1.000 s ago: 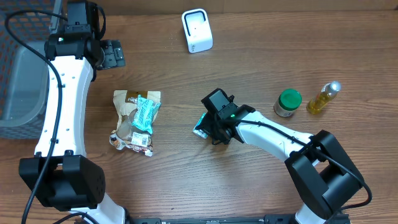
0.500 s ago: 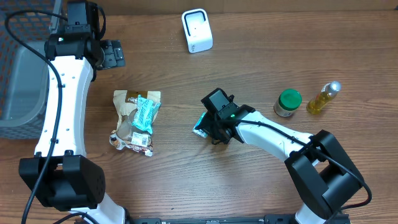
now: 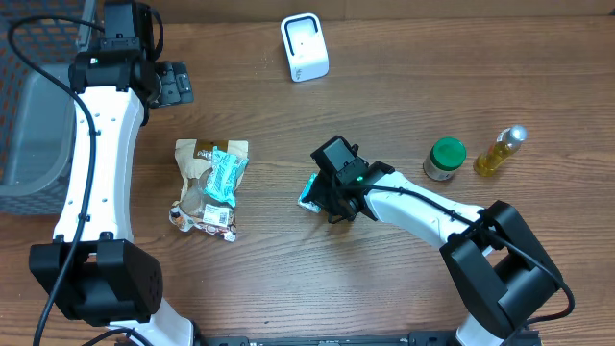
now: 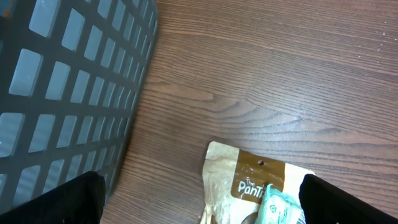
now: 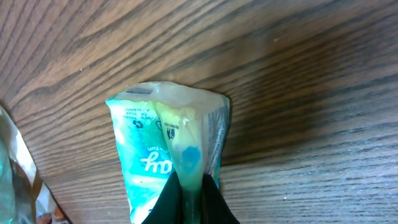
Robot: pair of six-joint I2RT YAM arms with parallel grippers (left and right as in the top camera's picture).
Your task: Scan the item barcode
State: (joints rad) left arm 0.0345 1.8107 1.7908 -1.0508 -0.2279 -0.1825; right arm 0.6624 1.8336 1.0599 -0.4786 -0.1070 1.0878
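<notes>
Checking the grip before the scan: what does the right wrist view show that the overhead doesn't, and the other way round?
Right wrist only: the right gripper pinched shut on a fold of the teal packet, and the small print on its wrapper. Overhead only: the white scanner at the far edge, the green-lidded jar, the yellow bottle, the brown pouch with a teal sachet on it, the grey basket and the open left gripper. Both: the teal packet and the wooden table under it.

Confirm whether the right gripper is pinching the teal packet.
Yes, the right wrist view shows the right gripper shut on an edge of the teal packet.
</notes>
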